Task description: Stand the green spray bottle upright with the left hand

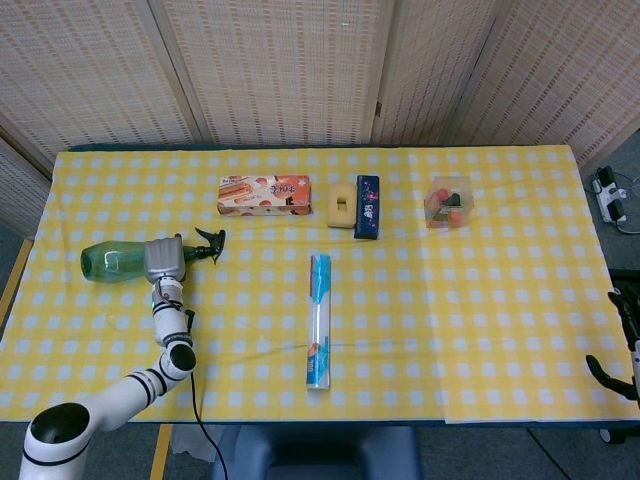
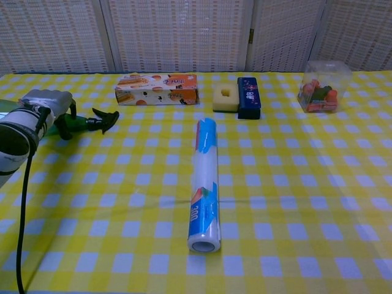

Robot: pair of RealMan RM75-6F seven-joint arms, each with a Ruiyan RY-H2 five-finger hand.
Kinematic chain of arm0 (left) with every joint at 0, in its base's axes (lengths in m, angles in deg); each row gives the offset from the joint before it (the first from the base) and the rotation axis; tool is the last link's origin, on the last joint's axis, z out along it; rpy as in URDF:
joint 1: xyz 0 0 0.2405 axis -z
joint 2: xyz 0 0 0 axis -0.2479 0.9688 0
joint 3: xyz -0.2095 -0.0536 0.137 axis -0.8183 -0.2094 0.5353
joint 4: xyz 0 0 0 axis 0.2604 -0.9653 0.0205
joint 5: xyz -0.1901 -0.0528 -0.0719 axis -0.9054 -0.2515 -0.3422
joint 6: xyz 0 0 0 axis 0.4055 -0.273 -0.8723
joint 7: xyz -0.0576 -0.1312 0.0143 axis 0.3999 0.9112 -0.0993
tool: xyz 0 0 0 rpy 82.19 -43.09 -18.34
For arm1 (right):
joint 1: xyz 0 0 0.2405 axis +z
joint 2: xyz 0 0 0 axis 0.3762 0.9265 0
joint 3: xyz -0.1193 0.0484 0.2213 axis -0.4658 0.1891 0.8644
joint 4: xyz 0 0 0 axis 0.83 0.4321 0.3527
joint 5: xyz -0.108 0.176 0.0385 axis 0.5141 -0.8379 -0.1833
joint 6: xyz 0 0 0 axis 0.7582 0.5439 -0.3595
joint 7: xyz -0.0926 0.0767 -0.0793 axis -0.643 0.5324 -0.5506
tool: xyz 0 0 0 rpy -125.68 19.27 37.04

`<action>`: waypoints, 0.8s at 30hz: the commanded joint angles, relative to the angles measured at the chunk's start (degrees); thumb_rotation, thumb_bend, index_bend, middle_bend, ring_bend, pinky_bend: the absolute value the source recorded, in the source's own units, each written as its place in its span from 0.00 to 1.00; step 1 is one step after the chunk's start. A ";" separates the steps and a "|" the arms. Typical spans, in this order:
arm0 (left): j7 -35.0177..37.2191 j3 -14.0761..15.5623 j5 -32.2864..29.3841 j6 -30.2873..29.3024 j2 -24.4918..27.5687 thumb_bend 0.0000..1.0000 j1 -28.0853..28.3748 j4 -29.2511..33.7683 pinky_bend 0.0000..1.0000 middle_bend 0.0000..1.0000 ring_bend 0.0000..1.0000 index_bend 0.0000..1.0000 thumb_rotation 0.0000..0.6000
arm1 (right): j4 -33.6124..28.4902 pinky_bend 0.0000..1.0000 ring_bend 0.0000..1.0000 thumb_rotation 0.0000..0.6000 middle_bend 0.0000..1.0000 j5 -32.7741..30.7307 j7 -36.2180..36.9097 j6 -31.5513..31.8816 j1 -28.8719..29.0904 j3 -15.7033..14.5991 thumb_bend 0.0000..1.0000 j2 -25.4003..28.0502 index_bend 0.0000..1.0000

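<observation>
The green spray bottle (image 1: 112,261) lies on its side at the table's left, its black nozzle (image 1: 208,243) pointing right. My left hand (image 1: 163,260) is wrapped around it near the neck. In the chest view the same hand (image 2: 48,105) covers most of the bottle (image 2: 78,124), leaving only the neck, trigger and a bit of the body showing. The bottle's body runs out of that view to the left. My right hand (image 1: 627,345) hangs off the table's right edge, fingers apart and holding nothing.
A biscuit box (image 1: 264,195), a yellow sponge (image 1: 342,205), a dark blue box (image 1: 367,206) and a clear container (image 1: 449,202) line the far side. A roll of film (image 1: 319,320) lies lengthwise in the middle. The table's left edge is close to the bottle.
</observation>
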State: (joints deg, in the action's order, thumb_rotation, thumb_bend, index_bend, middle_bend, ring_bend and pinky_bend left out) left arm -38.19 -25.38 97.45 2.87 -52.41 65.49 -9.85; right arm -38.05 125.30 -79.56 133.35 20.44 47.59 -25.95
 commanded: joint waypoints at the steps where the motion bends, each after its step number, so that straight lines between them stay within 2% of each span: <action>1: 3.35 0.35 3.24 -1.70 -0.43 0.42 -0.02 -0.82 1.00 1.00 1.00 0.65 1.00 | 0.05 0.00 0.00 1.00 0.00 0.03 0.07 -0.06 0.03 0.01 0.33 0.03 0.00; 2: 4.62 0.54 4.56 -2.62 -0.41 0.46 -0.12 -0.83 1.00 1.00 1.00 0.72 1.00 | 0.04 0.00 0.00 1.00 0.00 0.10 0.07 -0.10 0.04 -0.03 0.33 0.04 0.00; 5: 8.27 1.03 8.42 -5.77 0.03 0.52 -0.74 -0.13 1.00 1.00 1.00 0.81 1.00 | -0.04 0.00 0.00 1.00 0.00 0.50 -0.10 -0.10 0.06 -0.21 0.33 0.02 0.00; 12: 11.41 1.78 13.94 -12.70 2.65 0.53 -3.16 4.27 1.00 1.00 1.00 0.85 1.00 | -0.46 0.00 0.00 1.00 0.00 1.99 -0.60 1.12 -0.41 -0.70 0.33 -0.05 0.00; 18: 15.34 0.19 18.41 -20.98 8.90 0.53 -6.48 16.39 1.00 1.00 1.00 0.85 1.00 | -0.55 0.00 0.00 1.00 0.00 2.73 -1.05 1.36 -0.48 -1.02 0.33 -0.20 0.00; 24: 23.48 -5.85 19.21 -27.37 17.54 0.53 -11.50 33.24 1.00 1.00 1.00 0.85 1.00 | -0.69 0.00 0.00 1.00 0.00 3.44 -1.47 1.42 -0.44 -1.31 0.33 -0.35 0.00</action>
State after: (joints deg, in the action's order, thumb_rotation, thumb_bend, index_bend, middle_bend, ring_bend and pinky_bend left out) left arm -19.91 -27.30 115.72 -20.34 -40.29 57.52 14.82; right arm -38.74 128.72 -81.02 134.76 20.00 46.30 -26.28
